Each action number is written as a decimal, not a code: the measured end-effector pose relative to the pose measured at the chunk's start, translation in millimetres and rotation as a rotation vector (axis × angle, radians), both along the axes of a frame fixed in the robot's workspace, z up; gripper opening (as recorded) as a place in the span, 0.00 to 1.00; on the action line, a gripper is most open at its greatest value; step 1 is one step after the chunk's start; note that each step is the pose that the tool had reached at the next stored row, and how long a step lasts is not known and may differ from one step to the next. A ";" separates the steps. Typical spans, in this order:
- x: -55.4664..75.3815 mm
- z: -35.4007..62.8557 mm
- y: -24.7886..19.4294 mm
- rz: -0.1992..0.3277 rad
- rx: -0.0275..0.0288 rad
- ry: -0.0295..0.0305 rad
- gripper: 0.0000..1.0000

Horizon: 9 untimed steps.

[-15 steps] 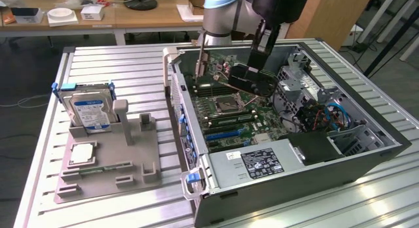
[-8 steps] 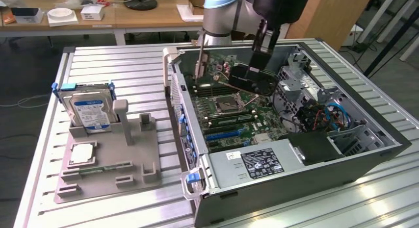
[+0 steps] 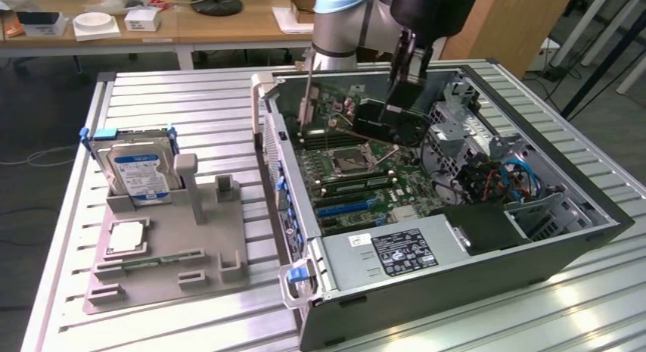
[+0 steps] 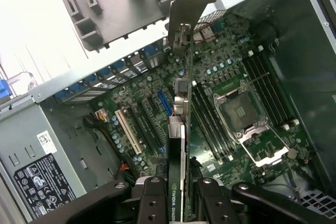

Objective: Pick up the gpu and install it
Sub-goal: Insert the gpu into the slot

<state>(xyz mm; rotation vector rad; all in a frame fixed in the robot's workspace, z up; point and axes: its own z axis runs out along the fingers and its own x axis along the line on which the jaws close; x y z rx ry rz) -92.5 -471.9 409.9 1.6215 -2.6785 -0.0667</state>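
My gripper (image 4: 178,195) is shut on the gpu (image 4: 180,124), a thin card seen edge-on, with its silver bracket (image 4: 190,3) at the far end. One finger (image 4: 154,199) presses on each side of the card. In the exterior view the gripper (image 3: 408,95) hangs inside the open computer case (image 3: 565,238), holding the dark gpu (image 3: 376,119) tilted a little above the motherboard (image 3: 349,166). In the wrist view the expansion slots (image 4: 137,129) lie below and beside the card, which is apart from them.
The memory slots flank the CPU socket. A power supply (image 3: 399,250) fills the case's near end, and drive cages with cables (image 3: 504,178) stand at the exterior view's right. A grey fixture (image 3: 207,246) holds a hard drive (image 3: 139,174).
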 end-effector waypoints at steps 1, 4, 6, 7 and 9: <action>0.1 -0.1 0.0 0.011 0.0005 -0.0002 0.26; 0.4 -0.5 0.0 0.041 0.0023 -0.0010 0.26; 0.6 -0.8 0.0 0.062 0.0033 -0.0014 0.26; 0.7 -0.9 0.0 0.072 0.0037 -0.0016 0.26; 0.9 -1.2 0.0 0.093 0.0048 -0.0020 0.26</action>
